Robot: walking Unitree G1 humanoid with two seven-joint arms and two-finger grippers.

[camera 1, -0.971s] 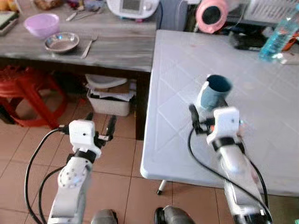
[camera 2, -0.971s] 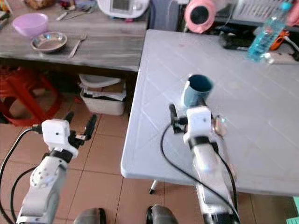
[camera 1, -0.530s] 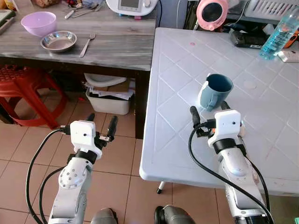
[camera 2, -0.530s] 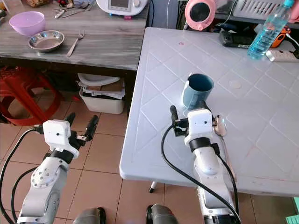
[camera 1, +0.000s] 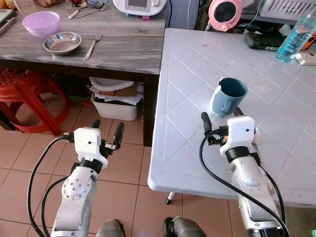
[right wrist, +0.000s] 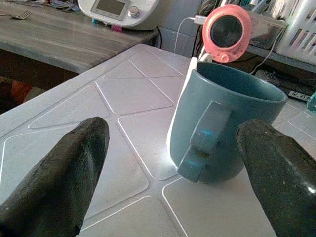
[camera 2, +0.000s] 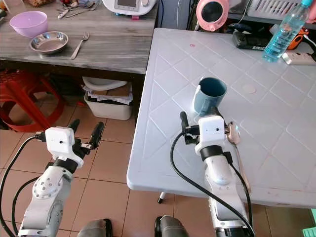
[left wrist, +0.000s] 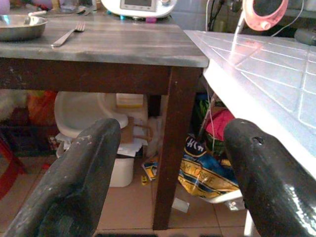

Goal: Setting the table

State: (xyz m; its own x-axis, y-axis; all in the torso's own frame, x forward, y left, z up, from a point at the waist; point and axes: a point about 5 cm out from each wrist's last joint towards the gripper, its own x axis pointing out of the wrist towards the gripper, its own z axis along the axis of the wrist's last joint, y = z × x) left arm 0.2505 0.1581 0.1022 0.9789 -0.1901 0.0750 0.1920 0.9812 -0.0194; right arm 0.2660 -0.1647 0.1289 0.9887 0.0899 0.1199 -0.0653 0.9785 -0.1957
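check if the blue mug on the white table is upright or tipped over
Upright. The blue mug stands on its base on the white table, mouth up, handle toward the open right claw.

The two head views look steeply down from above onto the white table [camera 1: 187, 148] and both arms, sharing nearly the whole scene. The right wrist view sits low and close, facing the blue mug [right wrist: 224, 131] across the table. The left wrist view looks level from beside the table edge toward the wooden table [left wrist: 113, 47].
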